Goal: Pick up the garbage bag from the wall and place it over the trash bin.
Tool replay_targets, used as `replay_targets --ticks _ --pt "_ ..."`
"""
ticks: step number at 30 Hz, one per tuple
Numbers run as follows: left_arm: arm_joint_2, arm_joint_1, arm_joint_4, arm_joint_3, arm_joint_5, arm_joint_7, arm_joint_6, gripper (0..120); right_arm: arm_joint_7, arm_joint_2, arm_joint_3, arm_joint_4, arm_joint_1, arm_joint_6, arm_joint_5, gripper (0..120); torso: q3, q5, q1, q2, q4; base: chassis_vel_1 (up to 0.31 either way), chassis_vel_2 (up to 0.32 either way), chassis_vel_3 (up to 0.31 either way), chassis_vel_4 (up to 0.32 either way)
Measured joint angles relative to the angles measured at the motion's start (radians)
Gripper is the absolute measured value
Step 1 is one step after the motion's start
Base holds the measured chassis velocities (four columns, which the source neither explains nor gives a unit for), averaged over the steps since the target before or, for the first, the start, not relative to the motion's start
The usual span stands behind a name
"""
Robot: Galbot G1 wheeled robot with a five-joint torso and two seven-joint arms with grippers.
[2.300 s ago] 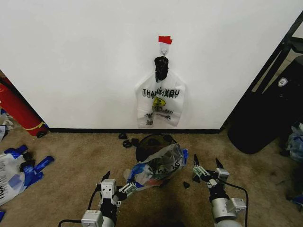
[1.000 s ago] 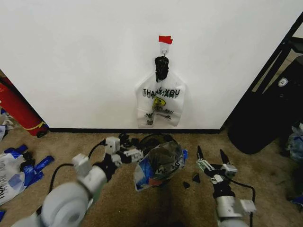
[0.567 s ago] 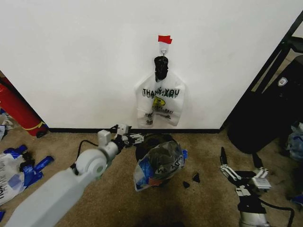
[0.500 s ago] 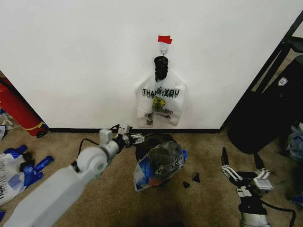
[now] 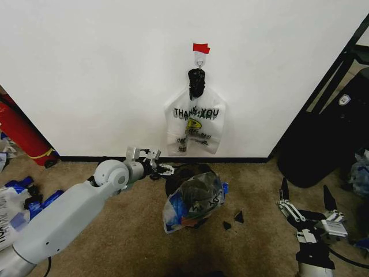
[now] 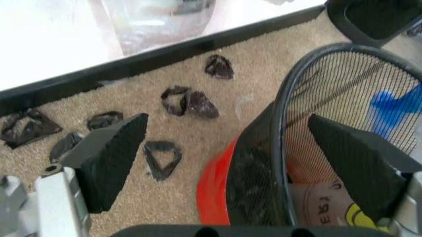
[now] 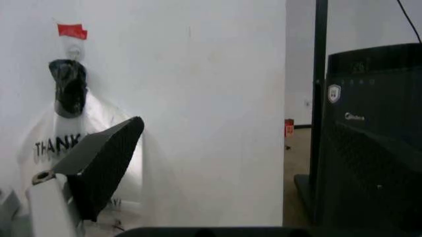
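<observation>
Straddling bin rim (image 6: pixel 285 163) (left tool (image 6: pixel 247 148) agape).

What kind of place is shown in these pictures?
Probably an indoor room used for robot trials: a plain white wall, brown carpet, a wire-mesh trash bin and a bag on a hook.

head: high, faces wall (image 5: pixel 86 69) | left wrist: low, near floor | right wrist: higher, faces wall

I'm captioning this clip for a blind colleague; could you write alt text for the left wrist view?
The open left gripper straddles the rim of the black wire-mesh trash bin with a red base, one finger outside over the carpet and one inside. Blue and printed plastic of the garbage bag shows through the mesh, and dark scraps dot the carpet near the black baseboard.
</observation>
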Motion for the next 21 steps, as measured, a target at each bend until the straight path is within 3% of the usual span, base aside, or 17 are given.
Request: replay_targets --ticks 8,14,18,21 --pt "-0.021 -0.011 0.028 0.043 0.003 0.014 0.012 63 0.021 0.022 -0.026 0.03 0.005 -0.021 -0.038 100 0.0 0.0001 0.0 0.0 -0.0001 0.0 0.0 0.0 0.0" --pt "-0.042 -0.03 0.071 0.087 0.027 0.015 0.015 46 0.022 0.033 -0.033 0.033 -0.003 -0.013 -0.05 100 0.0 0.0001 0.0 0.0 -0.0003 0.0 0.0 0.0 0.0" --pt "-0.055 -0.045 0.08 0.103 0.029 0.012 0.016 26 0.027 0.036 -0.029 0.03 -0.009 -0.004 -0.049 100 0.0 0.0003 0.0 0.0 0.0 0.0 0.0 0.0 0.0" --pt "-0.056 -0.045 0.074 0.106 0.028 0.008 0.017 19 0.029 0.036 -0.026 0.028 -0.009 -0.001 -0.047 100 0.0 0.0003 0.0 0.0 0.0 0.0 0.0 0.0 0.0"
